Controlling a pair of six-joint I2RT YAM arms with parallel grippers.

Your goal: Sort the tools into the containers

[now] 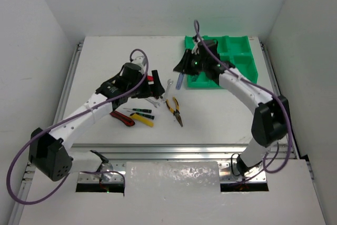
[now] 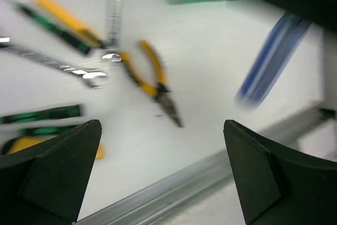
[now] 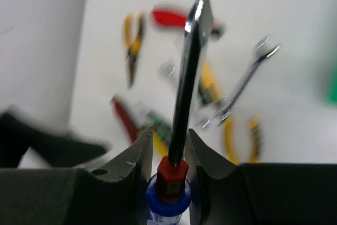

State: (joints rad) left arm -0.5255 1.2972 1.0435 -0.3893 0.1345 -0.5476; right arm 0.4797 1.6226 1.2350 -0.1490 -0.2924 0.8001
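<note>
My right gripper point(image 3: 168, 148) is shut on a blue-handled screwdriver point(image 3: 184, 88) with a red collar, and its steel shaft points out past the fingertips. From above, that right gripper point(image 1: 184, 68) hangs just left of the green tray of containers point(image 1: 239, 51), with the blue screwdriver point(image 1: 179, 81) hanging below it. My left gripper point(image 2: 163, 172) stands open with nothing between its fingers, over the table near the tools point(image 1: 152, 84). Below it lie yellow-handled pliers point(image 2: 152, 82), silver wrenches point(image 2: 68, 68) and green-handled screwdrivers point(image 2: 42, 114).
A red utility knife point(image 1: 122, 118) and a yellow one point(image 1: 142, 120) lie by the left arm, with the pliers point(image 1: 175, 110) to their right. A metal rail point(image 1: 179, 150) runs along the table's near edge. White walls close in on both sides.
</note>
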